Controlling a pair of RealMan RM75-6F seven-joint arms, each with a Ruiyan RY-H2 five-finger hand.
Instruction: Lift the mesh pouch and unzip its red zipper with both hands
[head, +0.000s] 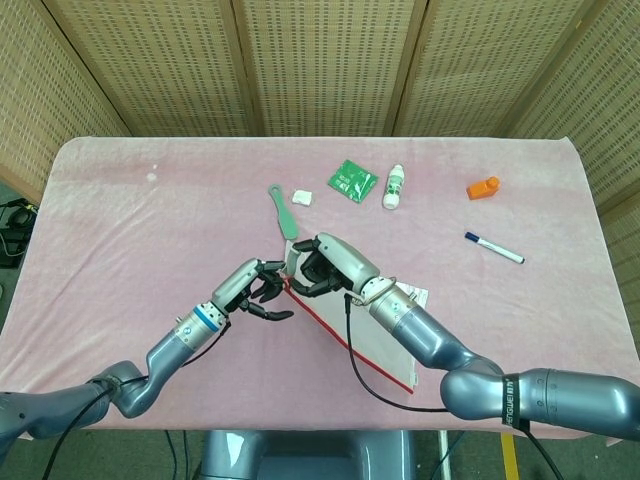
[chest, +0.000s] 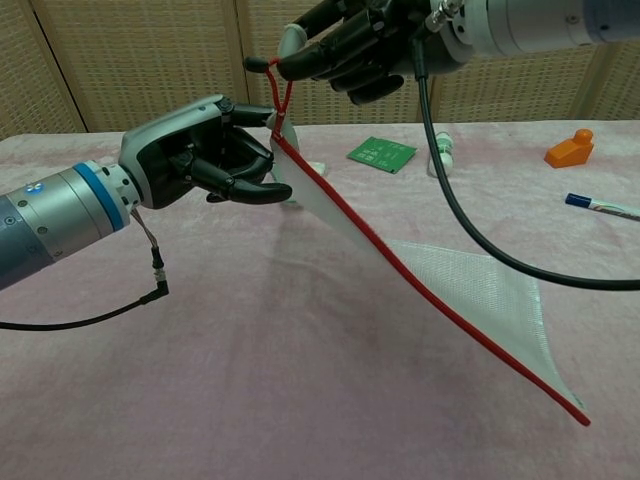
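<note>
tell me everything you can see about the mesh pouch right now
The mesh pouch is a flat, white, see-through net bag with a red zipper along its upper edge. It hangs tilted: one corner is lifted high, the far lower corner lies on the pink table cloth. The right hand holds the raised end by a red pull loop. The left hand is at the pouch's top corner just below; whether it grips yet is unclear.

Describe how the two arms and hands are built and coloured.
Both arms are silver-grey metal with black-fingered hands under grey shells. The left hand has a blue wrist ring and a thin black cable. The right hand trails a thicker black cable.
</note>
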